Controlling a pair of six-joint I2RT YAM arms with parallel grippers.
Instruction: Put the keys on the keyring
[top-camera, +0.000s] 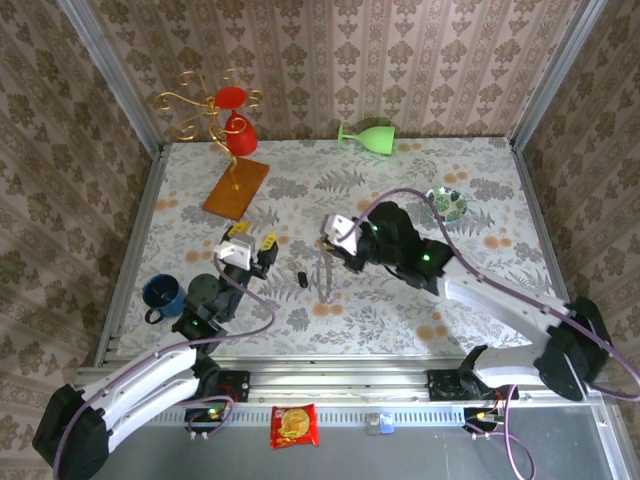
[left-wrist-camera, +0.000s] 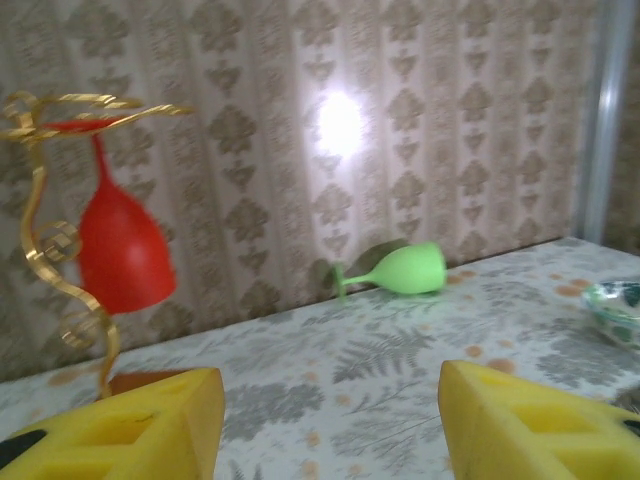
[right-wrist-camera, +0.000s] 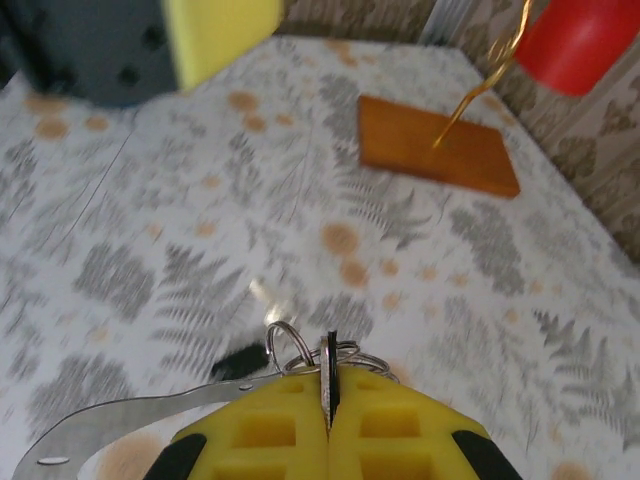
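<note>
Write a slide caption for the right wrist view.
Right pincer shut on the keyring, one black-headed key lying on the fern-print table just beyond it.

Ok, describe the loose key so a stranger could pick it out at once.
From the blue mug at the table's left edge, go right past the left gripper. The key lies flat between it and the right gripper. It is a tiny black sliver, far smaller than the keyring that gripper holds.

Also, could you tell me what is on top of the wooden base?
A gold stand rises from the wooden base, with a red glass hanging upside down. The glass covers part of the stem.
</note>
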